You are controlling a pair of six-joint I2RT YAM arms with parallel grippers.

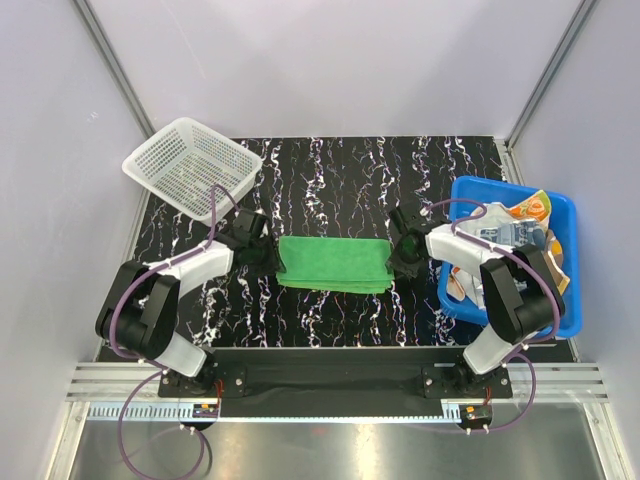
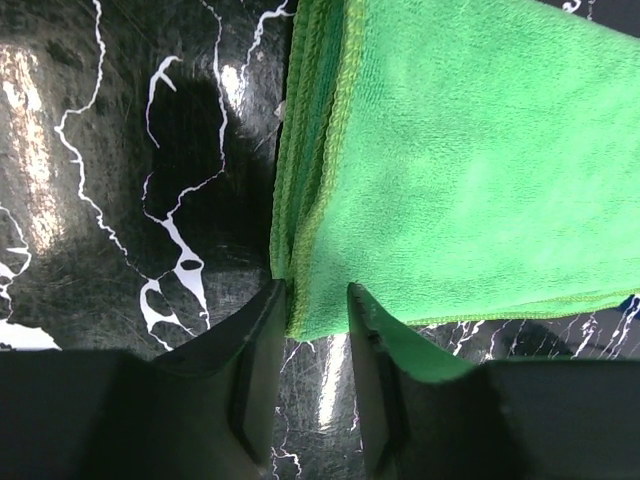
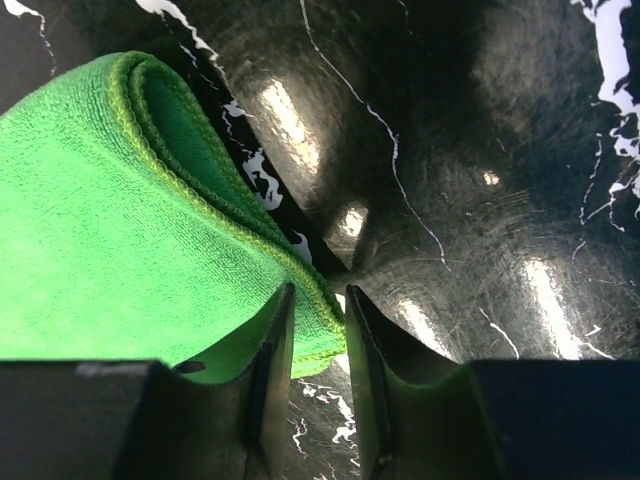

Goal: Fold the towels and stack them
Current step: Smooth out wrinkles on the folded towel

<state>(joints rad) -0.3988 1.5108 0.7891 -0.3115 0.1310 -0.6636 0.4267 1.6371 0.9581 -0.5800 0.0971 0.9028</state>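
L hand (image 2: 318,300) & R hand (image 3: 318,300), jaws narrow, each pinch a corner of fuzzy folded green towel (image 1: 334,263).

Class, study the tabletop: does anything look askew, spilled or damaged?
Nothing stands out. The green towel lies folded flat mid-table, edges roughly lined up; assorted packages and wrappers sit in the blue tub, and the white basket stands upright.

White mesh basket (image 1: 190,165) far-left on black marble table (image 1: 330,310); blue tub (image 1: 570,290) right.
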